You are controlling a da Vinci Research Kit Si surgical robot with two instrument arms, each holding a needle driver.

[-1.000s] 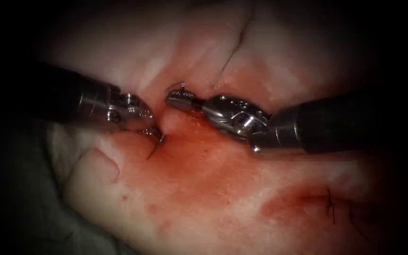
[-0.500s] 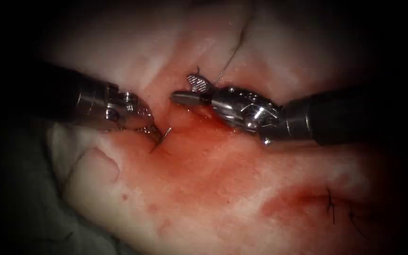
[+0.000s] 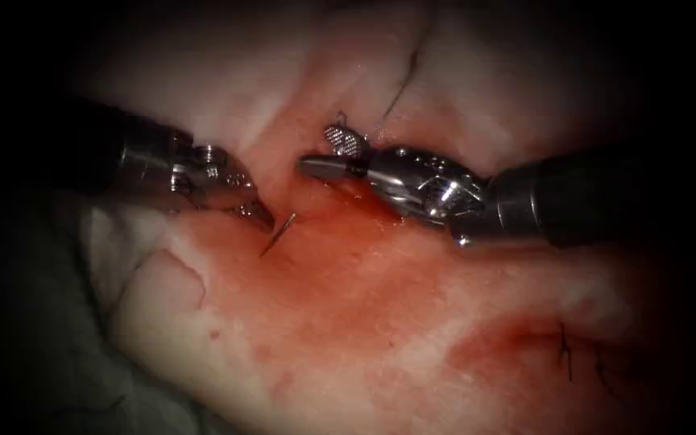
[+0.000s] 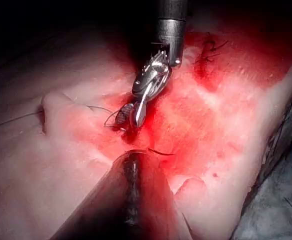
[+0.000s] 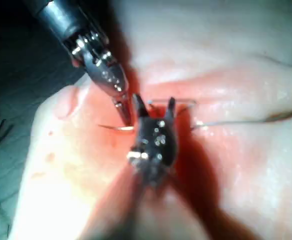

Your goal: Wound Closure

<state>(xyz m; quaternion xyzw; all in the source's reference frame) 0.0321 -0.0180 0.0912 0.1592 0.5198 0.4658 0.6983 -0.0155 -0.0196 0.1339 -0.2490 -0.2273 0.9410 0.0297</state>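
My left tool (image 3: 266, 221) comes in from the left with its jaws shut just beside the curved needle (image 3: 279, 234) at the left lip of the cut. A short bright stretch of the needle slants down to the left just right of the jaw tips and meets the tissue (image 3: 364, 338) there; how much is buried I cannot tell. The right wrist view shows the left tool's tips next to the needle (image 5: 111, 127). My right tool (image 3: 316, 151) hovers just right of the cut, jaws open and holding nothing (image 5: 154, 100). Dark thread (image 3: 400, 76) runs up and away from beside its upper jaw.
Red fluid (image 3: 340, 266) covers the tissue around and below the cut. Earlier stitches with dark cut ends (image 3: 564, 350) sit at the lower right. Grey cloth (image 3: 26, 338) lies past the tissue's left edge. Thread (image 5: 236, 121) trails across the pale tissue.
The right tool's jaws opened and drew back slightly right. The left tool lifted up and left, and the needle came out into sight at its tips.
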